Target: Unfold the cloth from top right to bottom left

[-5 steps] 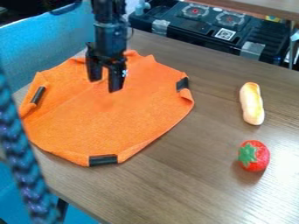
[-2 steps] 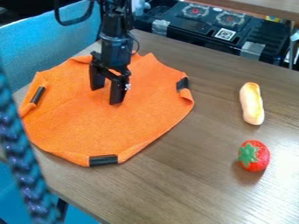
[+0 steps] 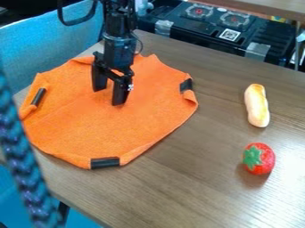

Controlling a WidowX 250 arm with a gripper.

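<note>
The orange cloth (image 3: 113, 129) lies spread nearly flat on the left part of the table, with black strips at its left, right and front edges. Its rim is turned over in places, at the left, along the front and by the right strip, and it looks rumpled at the back. My gripper (image 3: 108, 95) hangs over the upper middle of the cloth, open, fingers pointing down with only cloth beneath them. Whether the fingertips touch the cloth I cannot tell.
On the wooden table (image 3: 191, 178), a bread-like toy (image 3: 257, 106) lies at the right, and a toy strawberry (image 3: 258, 158) sits in front of it. A black stove unit (image 3: 220, 29) stands behind. A blue braided cord (image 3: 24, 164) crosses the left foreground.
The gripper has come down slightly towards the cloth, and has barely moved since the middle frame. The cloth looks the same.
</note>
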